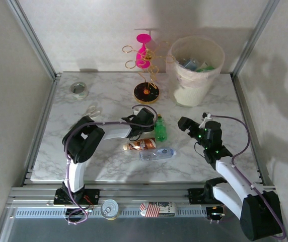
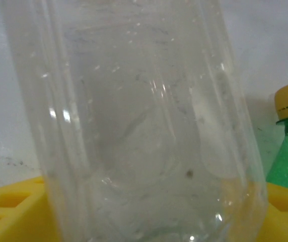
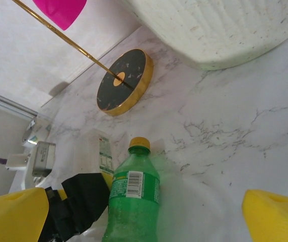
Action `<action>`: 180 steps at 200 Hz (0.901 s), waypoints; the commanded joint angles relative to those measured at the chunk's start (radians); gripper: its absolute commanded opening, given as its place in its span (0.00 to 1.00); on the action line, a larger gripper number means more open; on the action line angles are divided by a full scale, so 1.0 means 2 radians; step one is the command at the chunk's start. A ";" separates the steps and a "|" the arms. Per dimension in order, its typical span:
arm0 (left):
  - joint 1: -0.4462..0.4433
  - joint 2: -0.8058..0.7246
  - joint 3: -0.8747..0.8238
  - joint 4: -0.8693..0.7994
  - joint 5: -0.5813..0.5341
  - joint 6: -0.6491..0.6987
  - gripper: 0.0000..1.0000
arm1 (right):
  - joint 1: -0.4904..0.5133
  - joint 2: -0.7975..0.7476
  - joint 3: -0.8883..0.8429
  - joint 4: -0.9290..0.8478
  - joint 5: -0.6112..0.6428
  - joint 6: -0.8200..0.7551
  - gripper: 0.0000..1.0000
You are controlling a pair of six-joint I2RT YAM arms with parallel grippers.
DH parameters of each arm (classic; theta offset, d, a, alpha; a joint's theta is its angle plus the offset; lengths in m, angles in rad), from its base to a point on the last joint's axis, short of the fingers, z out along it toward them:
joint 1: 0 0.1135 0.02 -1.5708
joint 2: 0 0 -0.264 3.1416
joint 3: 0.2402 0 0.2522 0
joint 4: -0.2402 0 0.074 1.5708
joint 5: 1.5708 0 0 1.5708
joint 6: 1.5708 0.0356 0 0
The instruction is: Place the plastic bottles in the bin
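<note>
Top: three bottles on table, with green bottle [image 1: 160, 130] just at 3 o'clock of left gripper [image 1: 145, 120], orange-brown bottle [image 1: 140, 145] and lying clear bottle [image 1: 157, 153] near 6; one bin [image 1: 190, 93] at 1; right gripper [image 1: 187, 124] farther off. Left wrist: second clear bottle [image 2: 134, 126] between fingers [image 2: 13, 212], axis 12-to-6; clamped or not, can't tell. Right wrist: fingers [image 3: 275, 212] spread wide, gripping nothing, green bottle at 6.

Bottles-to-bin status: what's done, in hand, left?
Done: several bottles sit in the bin. In hand: left gripper straddles a clear bottle, grip unconfirmed. Left on the table: green bottle, orange-brown bottle, blue-capped clear bottle. Also: right gripper open, empty.
</note>
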 commanded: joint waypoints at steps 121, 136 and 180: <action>-0.005 -0.176 -0.152 0.157 0.022 0.047 0.48 | 0.065 0.064 0.040 0.105 -0.127 -0.007 0.99; -0.005 -0.203 -0.175 0.183 0.037 0.056 0.48 | 0.088 0.087 0.060 0.107 -0.124 -0.014 0.99; -0.014 -0.258 -0.231 0.237 0.067 0.090 0.48 | 0.147 0.163 0.124 0.123 -0.128 -0.023 0.99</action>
